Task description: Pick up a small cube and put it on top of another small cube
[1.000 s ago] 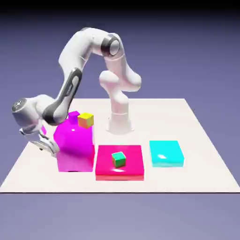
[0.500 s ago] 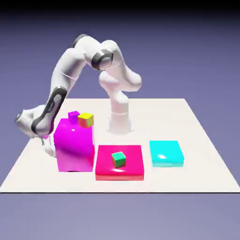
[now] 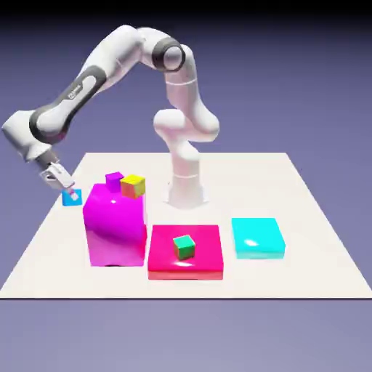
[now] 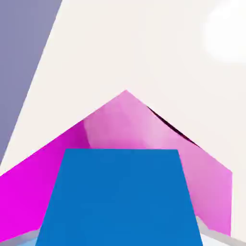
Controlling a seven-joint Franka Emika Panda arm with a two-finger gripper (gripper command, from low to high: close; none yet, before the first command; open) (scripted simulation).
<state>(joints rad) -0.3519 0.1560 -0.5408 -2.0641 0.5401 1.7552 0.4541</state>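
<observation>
Your gripper (image 3: 67, 188) is clamped on the small cube (image 3: 72, 197), held off the table at 9 o'clock of the tall magenta block (image 3: 115, 225); swing low toward its top cubes and you risk clipping that block's edge.

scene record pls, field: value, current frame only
gripper: shut on small cube, held in the air off the exterior view's left of the magenta block
on magenta block: purple cube, yellow-topped cube
on red flat block: green cube
cyan flat block: nothing on it
hand view: blue face fills the bottom, magenta block beyond
</observation>
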